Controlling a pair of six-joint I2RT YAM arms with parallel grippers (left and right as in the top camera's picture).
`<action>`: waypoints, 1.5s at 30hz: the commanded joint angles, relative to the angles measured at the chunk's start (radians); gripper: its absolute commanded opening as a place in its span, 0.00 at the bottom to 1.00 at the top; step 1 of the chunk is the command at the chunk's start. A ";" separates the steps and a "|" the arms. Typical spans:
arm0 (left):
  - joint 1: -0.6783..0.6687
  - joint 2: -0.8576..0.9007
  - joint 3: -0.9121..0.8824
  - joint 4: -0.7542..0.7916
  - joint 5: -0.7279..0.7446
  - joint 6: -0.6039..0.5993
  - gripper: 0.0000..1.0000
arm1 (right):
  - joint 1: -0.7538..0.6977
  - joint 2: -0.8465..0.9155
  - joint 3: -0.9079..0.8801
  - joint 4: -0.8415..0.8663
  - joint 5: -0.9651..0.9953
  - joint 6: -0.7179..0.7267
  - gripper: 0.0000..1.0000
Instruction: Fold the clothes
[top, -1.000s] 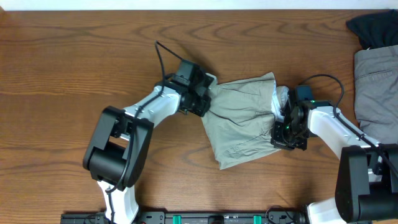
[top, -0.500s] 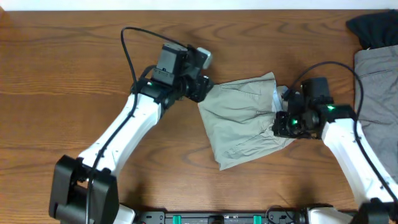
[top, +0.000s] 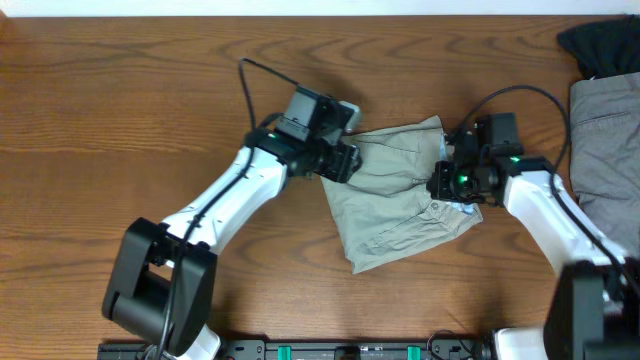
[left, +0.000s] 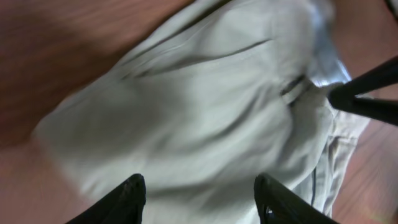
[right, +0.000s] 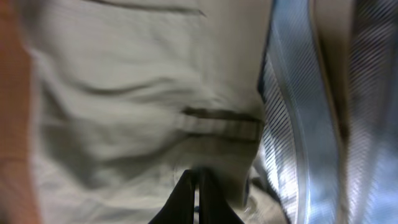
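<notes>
The light khaki-green shorts (top: 395, 195) lie bunched on the wooden table, with the pale striped inner lining showing at their right end (right: 292, 112). My left gripper (top: 345, 160) hovers over the shorts' upper left edge. In the left wrist view its fingers (left: 202, 202) are spread wide over the fabric (left: 205, 106) and hold nothing. My right gripper (top: 447, 182) is at the waistband end. In the right wrist view its fingers (right: 198, 196) are pressed together on a fold of the shorts next to a stitched pocket opening (right: 221, 121).
A grey garment (top: 605, 130) lies at the right edge of the table, with a black garment (top: 600, 45) behind it at the far right corner. Bare wood (top: 120, 120) lies to the left of the shorts and in front of them.
My left gripper swung out to the upper left, then came back right and down over the shorts' left edge. My right gripper shifted up and left along the waistband end.
</notes>
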 joint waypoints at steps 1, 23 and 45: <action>0.041 -0.043 0.008 -0.068 0.003 -0.091 0.62 | -0.012 0.113 -0.005 0.013 0.050 0.061 0.02; 0.020 0.113 -0.189 -0.021 0.247 -0.618 0.97 | -0.015 0.292 -0.005 0.029 0.061 0.108 0.03; 0.035 0.136 -0.184 0.198 0.280 -0.423 0.06 | -0.018 0.146 0.003 -0.006 0.035 0.032 0.02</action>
